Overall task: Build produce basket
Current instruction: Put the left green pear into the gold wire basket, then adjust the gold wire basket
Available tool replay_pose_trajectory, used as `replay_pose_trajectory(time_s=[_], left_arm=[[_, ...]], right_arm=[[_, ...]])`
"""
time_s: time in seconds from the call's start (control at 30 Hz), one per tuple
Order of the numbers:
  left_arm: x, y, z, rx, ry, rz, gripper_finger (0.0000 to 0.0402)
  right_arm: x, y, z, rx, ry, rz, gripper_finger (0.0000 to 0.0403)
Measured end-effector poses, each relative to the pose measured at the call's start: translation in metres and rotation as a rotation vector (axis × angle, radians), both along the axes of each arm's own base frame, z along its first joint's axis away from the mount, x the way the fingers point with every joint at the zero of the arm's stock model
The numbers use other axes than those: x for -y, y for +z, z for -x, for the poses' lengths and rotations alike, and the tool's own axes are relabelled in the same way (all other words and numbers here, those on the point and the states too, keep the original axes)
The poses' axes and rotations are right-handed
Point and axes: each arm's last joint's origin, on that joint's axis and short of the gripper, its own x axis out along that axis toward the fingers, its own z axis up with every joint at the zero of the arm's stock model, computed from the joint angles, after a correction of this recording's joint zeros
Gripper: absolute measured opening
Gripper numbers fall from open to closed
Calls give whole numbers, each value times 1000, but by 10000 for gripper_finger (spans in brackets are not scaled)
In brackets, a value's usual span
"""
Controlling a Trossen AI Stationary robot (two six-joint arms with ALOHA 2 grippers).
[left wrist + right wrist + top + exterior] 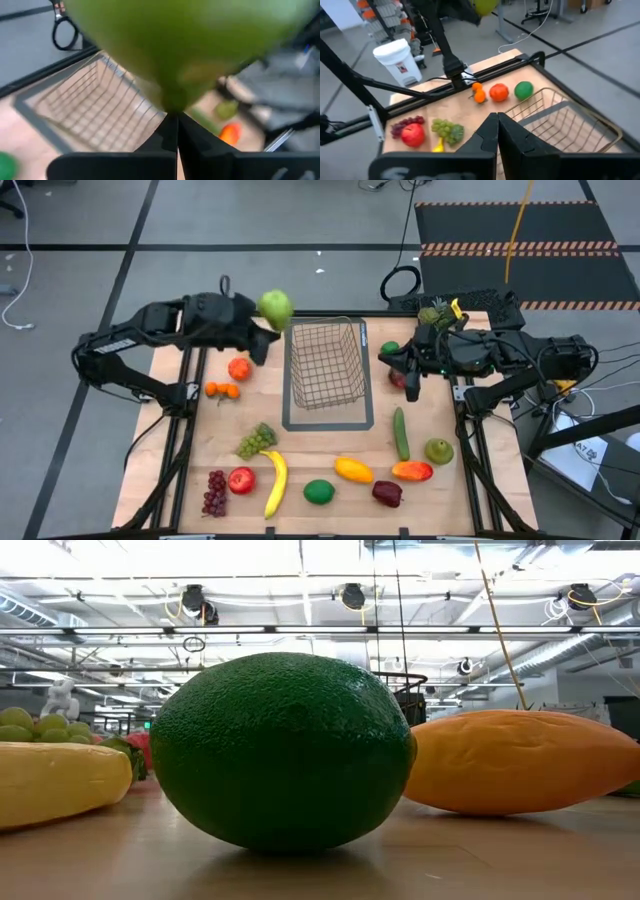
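- Along the near edge of the wooden table (320,445) lies a row of produce: dark red grapes (214,492) and a red apple (241,479) toward the near left corner, then a yellow banana (275,483), a green lime (319,491) and an orange-yellow mango (353,470).
- Farther right in that row sit a dark red fruit (387,493), a red-orange mango (412,471) and a green pear (438,450), toward the near right corner.
- Just behind the row, a bunch of green grapes (257,441) lies left of centre and a cucumber (401,433) lies right of centre, pointing front to back.
- At the table's middle stands the wire-mesh basket (327,364), nothing in it, set on a flat grey rectangular outline (329,423).
- Left of the basket are small oranges (223,390) and a round orange-red fruit (239,368); a second lime (389,348) lies just right of the basket.
- The right gripper (408,378) is by the basket's right side, fingers pressed together with nothing between them.
- The left gripper (268,320) is near the far left corner of the basket, above the table, fingers shut with a green pear-like fruit (275,306) at their tips.
- At the far right corner, behind the right arm, sits a small pineapple-like fruit (432,314).
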Motion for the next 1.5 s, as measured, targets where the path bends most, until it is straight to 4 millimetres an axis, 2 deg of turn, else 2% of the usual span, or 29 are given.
replay_pose_trajectory(time_s=[0.3,0.47,0.8,1.27,1.4,1.5], left_arm=[[-5,18,-10,282,131,219,0],[-5,20,-13,332,154,275,0],[-7,9,-24,253,176,236,0],[-14,-14,-46,103,179,188,7],[-21,-20,-46,46,198,175,10],[-31,-31,-40,-65,262,196,6]], right_arm=[[9,0,-1,-38,16,142,0],[9,0,-1,-69,58,255,0],[11,0,2,-106,95,354,0],[28,0,1,-126,16,365,0],[35,0,1,-115,-36,314,0],[45,-3,-2,-100,-131,195,0]])
